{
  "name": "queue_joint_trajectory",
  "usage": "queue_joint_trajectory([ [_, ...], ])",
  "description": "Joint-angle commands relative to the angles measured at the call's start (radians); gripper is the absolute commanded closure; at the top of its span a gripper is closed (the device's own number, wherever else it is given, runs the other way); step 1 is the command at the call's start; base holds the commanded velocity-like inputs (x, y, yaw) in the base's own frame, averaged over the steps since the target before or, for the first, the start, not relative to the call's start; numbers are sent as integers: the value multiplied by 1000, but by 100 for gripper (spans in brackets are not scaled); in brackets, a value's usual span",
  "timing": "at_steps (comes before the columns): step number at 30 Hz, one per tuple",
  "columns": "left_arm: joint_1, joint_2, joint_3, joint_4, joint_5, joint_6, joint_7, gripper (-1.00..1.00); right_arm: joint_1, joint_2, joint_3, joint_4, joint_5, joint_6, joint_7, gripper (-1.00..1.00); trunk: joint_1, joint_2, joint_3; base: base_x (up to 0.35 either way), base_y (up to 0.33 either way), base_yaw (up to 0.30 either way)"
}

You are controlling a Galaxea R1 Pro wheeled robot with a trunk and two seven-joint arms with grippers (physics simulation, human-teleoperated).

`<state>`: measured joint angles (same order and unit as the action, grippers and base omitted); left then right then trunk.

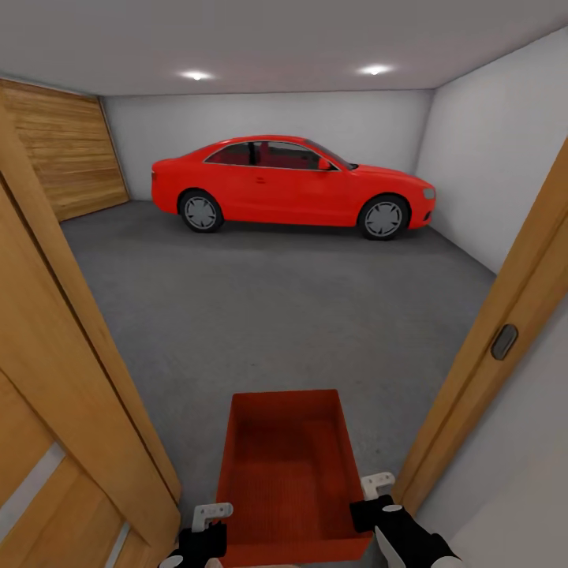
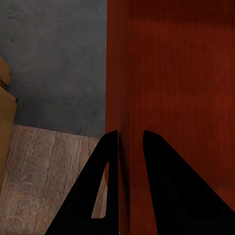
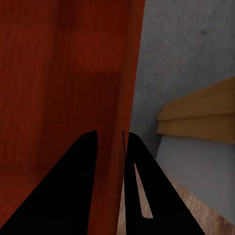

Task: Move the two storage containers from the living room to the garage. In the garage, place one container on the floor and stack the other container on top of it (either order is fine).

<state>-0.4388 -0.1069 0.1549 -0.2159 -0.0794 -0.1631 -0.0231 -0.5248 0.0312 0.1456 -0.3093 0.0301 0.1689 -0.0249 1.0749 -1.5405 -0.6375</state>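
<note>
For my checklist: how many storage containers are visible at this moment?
1. The storage container is held between both grippers at the garage doorway, above the grey floor. The second one may be elsewhere.

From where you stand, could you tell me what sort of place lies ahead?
Most likely a garage, seen through a doorway: a parked red car, a grey concrete floor, plain pale walls and a wide wooden panel door at the side.
</note>
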Motion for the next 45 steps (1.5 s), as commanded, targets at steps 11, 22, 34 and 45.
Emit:
queue_joint_trajectory([
  [11, -1, 12, 2, 5, -13, -4, 3, 100, 0, -17, 41, -4, 20, -51, 54, 100, 0, 0, -1, 63, 0, -1],
  [22, -1, 12, 2, 5, -13, -4, 3, 100, 0, -17, 42, -4, 20, -51, 54, 100, 0, 0, -1, 47, 0, 0],
  [34, -1, 12, 3, 6, -13, -4, 3, 100, 0, -17, 41, -4, 19, -51, 54, 100, 0, 0, -1, 46, 0, 0],
  [45, -1, 12, 2, 5, -13, -9, 3, 100, 0, -18, 40, -4, 19, -51, 55, 100, 0, 0, -1, 58, 51, -15],
])
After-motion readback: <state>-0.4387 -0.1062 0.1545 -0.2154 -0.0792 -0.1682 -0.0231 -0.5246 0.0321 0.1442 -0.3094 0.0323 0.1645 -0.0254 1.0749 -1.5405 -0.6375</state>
